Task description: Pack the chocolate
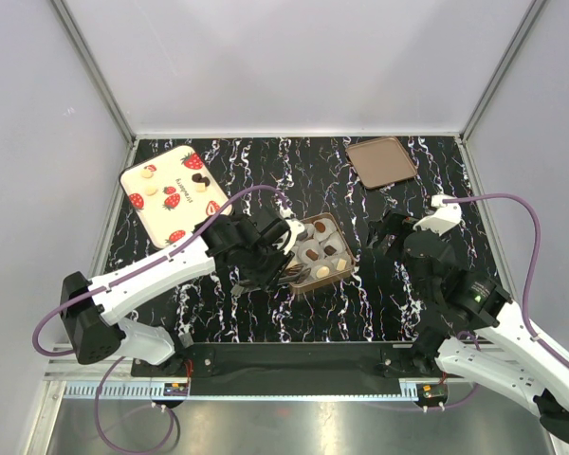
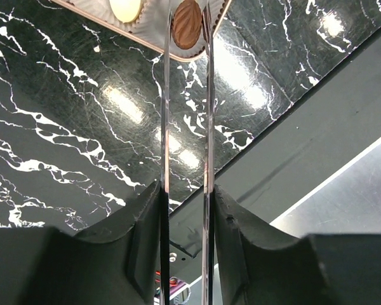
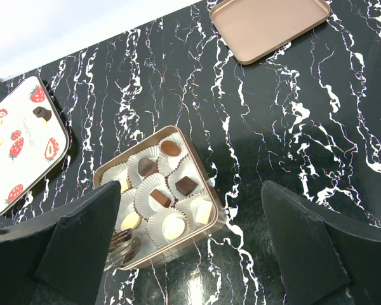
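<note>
Mid-table box [image 3: 134, 147] holds chocolates [image 3: 186, 185]; left end effector [image 1: 301, 275] narrow; right end effector [image 1: 387, 230] wide.

Table top [image 1: 266, 171]: glossy black with white marble veining; it mirrors the lamps.
Box [image 3: 134, 149]: copper-gold, looks like metal, satin sheen.
Cups [image 3: 140, 194] inside the box: white pleated paper, matt.
Chocolate [image 2: 187, 24] in the box: dark brown piece finely ridged with a dull sheen; cream-white pieces smooth.
Lid [image 3: 270, 22], beyond the box to its right: coppery, satin.
Tray [image 1: 156, 220], left of the box: smooth cream, printed red strawberries.
Tweezers [image 2: 164, 127], between the jaws of the left gripper [image 2: 186, 190] at the box corner: mirror-polished metal.
Left gripper and right gripper [image 3: 190, 184]: matt black plastic.
</note>
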Tool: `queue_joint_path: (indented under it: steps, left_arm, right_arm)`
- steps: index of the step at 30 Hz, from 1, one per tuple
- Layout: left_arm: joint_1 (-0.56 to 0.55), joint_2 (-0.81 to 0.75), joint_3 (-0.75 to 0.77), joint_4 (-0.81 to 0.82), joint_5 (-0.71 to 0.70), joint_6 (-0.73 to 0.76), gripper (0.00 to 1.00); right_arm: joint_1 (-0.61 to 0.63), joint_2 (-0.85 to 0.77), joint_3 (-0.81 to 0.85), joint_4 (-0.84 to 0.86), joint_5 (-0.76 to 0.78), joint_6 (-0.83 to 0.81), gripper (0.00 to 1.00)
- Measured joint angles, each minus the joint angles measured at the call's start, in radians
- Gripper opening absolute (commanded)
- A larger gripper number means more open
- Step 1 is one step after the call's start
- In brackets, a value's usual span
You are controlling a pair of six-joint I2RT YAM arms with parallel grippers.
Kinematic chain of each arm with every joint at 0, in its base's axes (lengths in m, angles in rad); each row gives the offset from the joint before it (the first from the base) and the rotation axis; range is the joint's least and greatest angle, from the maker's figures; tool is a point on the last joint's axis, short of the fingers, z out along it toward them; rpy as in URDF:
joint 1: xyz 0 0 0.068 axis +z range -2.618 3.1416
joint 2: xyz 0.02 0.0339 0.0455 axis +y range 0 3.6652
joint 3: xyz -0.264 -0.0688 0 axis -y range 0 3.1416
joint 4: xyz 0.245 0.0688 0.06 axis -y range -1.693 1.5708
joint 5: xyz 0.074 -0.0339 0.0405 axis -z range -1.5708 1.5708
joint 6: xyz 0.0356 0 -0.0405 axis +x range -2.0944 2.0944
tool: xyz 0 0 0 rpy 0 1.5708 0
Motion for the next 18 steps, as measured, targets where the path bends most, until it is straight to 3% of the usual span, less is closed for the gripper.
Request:
queue_joint_path:
  steps: [18]
  left_arm:
    - [0.000,0.000,0.044,-0.014,-0.069,-0.023,0.46]
  right_arm:
    - [0.000,-0.005,0.000,0.000,0.000,0.000,0.99]
